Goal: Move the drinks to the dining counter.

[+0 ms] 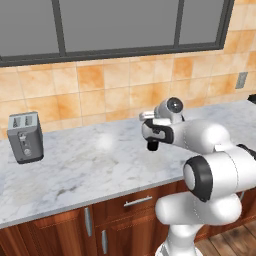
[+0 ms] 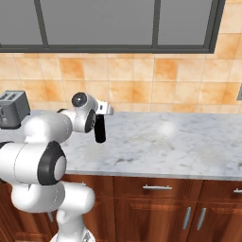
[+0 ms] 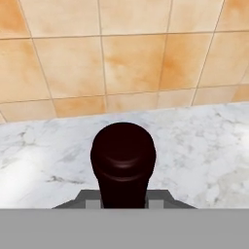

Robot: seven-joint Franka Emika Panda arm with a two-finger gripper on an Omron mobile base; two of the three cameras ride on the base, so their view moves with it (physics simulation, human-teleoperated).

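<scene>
My gripper point(image 2: 99, 119) is shut on the near-black wine bottle point(image 2: 99, 130), which hangs from the hand above the marble top. In the left base view the bottle's dark end point(image 1: 152, 145) pokes out below the gripper point(image 1: 153, 134). The hand view looks along the bottle point(image 3: 123, 155): its rounded dark end stands up between my fingertips, with the gripper point(image 3: 124, 202) closed around it at the bottom edge. The small white carton and the dining counter are out of view.
Below the hand lies a marble counter point(image 1: 85, 165) over wooden cabinets with handles point(image 2: 157, 187). A grey toaster point(image 1: 25, 136) stands at its left end. An orange tiled wall point(image 3: 126, 58) and a window point(image 1: 115, 25) close off the back.
</scene>
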